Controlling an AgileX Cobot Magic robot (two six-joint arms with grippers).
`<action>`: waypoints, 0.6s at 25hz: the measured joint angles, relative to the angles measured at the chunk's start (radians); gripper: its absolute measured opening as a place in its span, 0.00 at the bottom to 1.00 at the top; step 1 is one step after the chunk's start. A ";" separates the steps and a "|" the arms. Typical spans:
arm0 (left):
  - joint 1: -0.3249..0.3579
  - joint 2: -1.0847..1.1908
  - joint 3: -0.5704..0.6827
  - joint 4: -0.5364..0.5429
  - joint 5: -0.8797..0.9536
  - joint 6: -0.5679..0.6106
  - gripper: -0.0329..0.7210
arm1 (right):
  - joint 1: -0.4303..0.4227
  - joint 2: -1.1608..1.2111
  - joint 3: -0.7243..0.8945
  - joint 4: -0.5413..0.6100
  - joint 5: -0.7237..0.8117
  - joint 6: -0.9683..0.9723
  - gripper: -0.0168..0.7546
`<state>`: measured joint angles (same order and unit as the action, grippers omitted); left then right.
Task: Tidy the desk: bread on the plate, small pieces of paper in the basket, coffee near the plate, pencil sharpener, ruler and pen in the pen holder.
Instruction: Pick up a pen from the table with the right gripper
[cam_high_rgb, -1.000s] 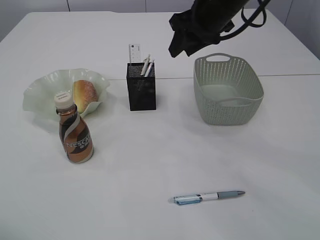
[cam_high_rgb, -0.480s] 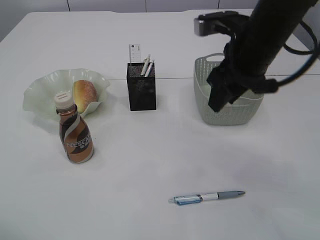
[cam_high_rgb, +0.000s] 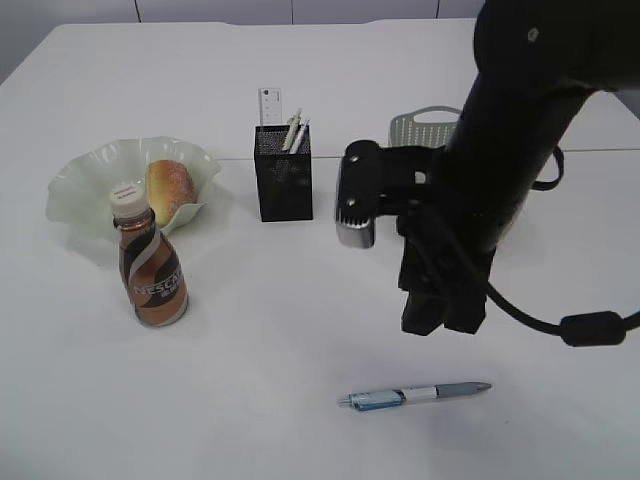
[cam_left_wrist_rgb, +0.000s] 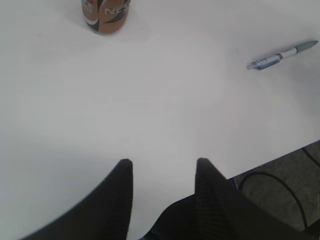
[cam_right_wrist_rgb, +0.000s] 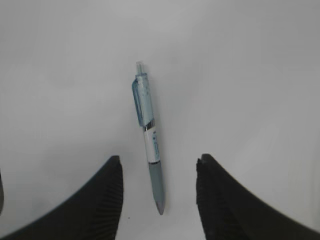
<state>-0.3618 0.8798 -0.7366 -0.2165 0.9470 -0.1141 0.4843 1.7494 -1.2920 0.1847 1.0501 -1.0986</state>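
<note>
Ribbed black right claw (cam_right_wrist_rgb: 157, 172) spread over slim translucent-blue pen (cam_right_wrist_rgb: 148, 135), frame centre; left claw (cam_left_wrist_rgb: 162, 172) spread above matte white tabletop (cam_left_wrist_rgb: 150, 100).

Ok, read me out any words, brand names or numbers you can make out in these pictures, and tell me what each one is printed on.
"NESCAFE" on the brown label of the brown coffee bottle with the white cap; the left wrist view shows only the start, "NES".
Small print under that brand name: too small to read.
Markings on the clear ruler standing in the black mesh pen holder: too small to read.
Print on the white band of the blue and grey pen: blurred, unreadable.
</note>
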 joint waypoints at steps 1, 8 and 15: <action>0.000 0.000 0.000 0.000 0.000 0.000 0.45 | 0.003 0.011 0.000 0.010 -0.004 -0.042 0.48; 0.000 0.000 0.000 0.006 0.000 0.000 0.45 | 0.007 0.093 0.000 0.055 -0.010 -0.099 0.48; 0.000 0.000 0.000 0.013 -0.018 0.000 0.45 | 0.007 0.148 0.014 0.045 -0.018 -0.101 0.48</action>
<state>-0.3618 0.8798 -0.7366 -0.2037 0.9290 -0.1141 0.4912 1.8972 -1.2780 0.2301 1.0318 -1.1994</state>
